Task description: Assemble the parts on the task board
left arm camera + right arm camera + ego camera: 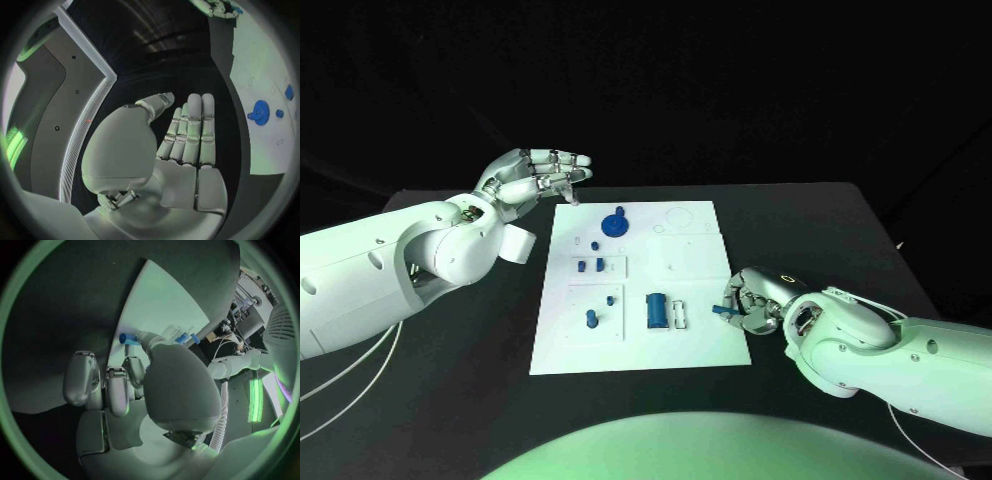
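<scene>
The white task board (689,340) lies in the middle of the black table. On it are a blue gear (617,222), five small blue pegs (590,266) and a blue cylinder (655,310). At the board's near right edge my right hand (759,303) pinches a small blue part (723,311) between thumb and finger; the wrist view shows that part (128,338) just over the board (162,305). My left hand (538,176) hovers by the board's far left corner, its fingers (190,130) stretched out and holding nothing. The gear (258,112) lies off to its side.
A clear frame piece (679,314) stands next to the blue cylinder. Outlined recesses mark the board's far right part (682,215). Black table (819,230) surrounds the board on all sides. My left forearm (401,265) reaches in along the board's left side.
</scene>
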You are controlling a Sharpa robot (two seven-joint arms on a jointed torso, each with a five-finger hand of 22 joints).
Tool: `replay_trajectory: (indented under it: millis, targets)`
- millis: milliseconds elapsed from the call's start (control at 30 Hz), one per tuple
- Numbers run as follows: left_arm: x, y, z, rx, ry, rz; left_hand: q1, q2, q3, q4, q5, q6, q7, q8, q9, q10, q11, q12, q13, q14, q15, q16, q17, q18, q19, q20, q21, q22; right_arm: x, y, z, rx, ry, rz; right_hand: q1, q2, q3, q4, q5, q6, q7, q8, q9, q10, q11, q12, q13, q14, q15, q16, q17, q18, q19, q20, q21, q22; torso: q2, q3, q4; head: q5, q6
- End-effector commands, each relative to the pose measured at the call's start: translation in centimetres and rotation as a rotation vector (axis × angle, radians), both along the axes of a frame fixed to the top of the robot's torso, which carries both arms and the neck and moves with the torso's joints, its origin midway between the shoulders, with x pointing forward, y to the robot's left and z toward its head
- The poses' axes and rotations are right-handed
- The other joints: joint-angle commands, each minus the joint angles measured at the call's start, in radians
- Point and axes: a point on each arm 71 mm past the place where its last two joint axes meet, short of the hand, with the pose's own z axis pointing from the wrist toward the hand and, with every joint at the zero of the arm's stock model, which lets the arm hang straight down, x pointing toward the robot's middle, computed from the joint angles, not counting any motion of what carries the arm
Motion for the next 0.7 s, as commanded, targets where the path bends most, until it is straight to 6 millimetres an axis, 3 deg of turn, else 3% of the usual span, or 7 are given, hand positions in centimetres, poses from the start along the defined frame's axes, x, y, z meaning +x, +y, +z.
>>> replay_trajectory:
  millis: [33,333,700]
  targets:
    - [0.0,-0.2,0.1,-0.009,0.001,-0.006,-0.004,0.008,0.004,-0.003,0.005,-0.008,0.018,0.005,-0.002,-0.006,0.0,0.006,0.001,-0.006,0.003,0.005,0.001,0.006,-0.004,0.003,-0.003,-0.001,-0.3,0.2,-0.1,-0.029,0.02,0.003,-0.038,-0.002,0.178,-0.177,0.002,-0.007,-0.004,0.005,0.008,0.001,0.004,0.002,0.003,0.066,0.0,-0.001,0.083,0.0,0.005,-0.004,0.007,0.171,0.0,-0.0006,0.001,-0.001,0.0]
    - [0.0,-0.3,0.1,-0.009,0.003,-0.008,-0.003,0.008,0.004,-0.004,0.005,-0.008,0.018,0.005,-0.002,-0.006,0.0,0.006,0.001,-0.006,0.003,0.005,0.001,0.006,-0.004,0.003,-0.003,-0.001,-0.1,1.2,0.8,-0.007,-0.004,0.02,-0.083,-0.007,0.196,-0.199,0.016,-0.005,-0.007,0.008,0.014,0.002,0.002,0.004,0.005,0.067,-0.001,0.0,0.086,0.0,0.007,-0.004,0.012,0.172,0.001,0.0002,0.0006,0.003,0.0]
    - [0.0,-0.5,0.0,-0.011,0.004,-0.014,-0.003,0.008,0.004,-0.004,0.005,-0.008,0.018,0.005,-0.002,-0.006,0.0,0.006,0.001,-0.006,0.003,0.005,0.001,0.006,-0.004,0.003,-0.003,-0.001,0.2,3.2,1.9,0.066,-0.037,0.035,-0.121,-0.009,0.2,-0.199,0.017,-0.002,-0.01,0.005,0.013,0.005,0.0,0.009,0.009,0.068,-0.002,0.002,0.09,-0.001,0.008,-0.005,0.016,0.173,0.001,0.0002,0.001,0.003,0.0]
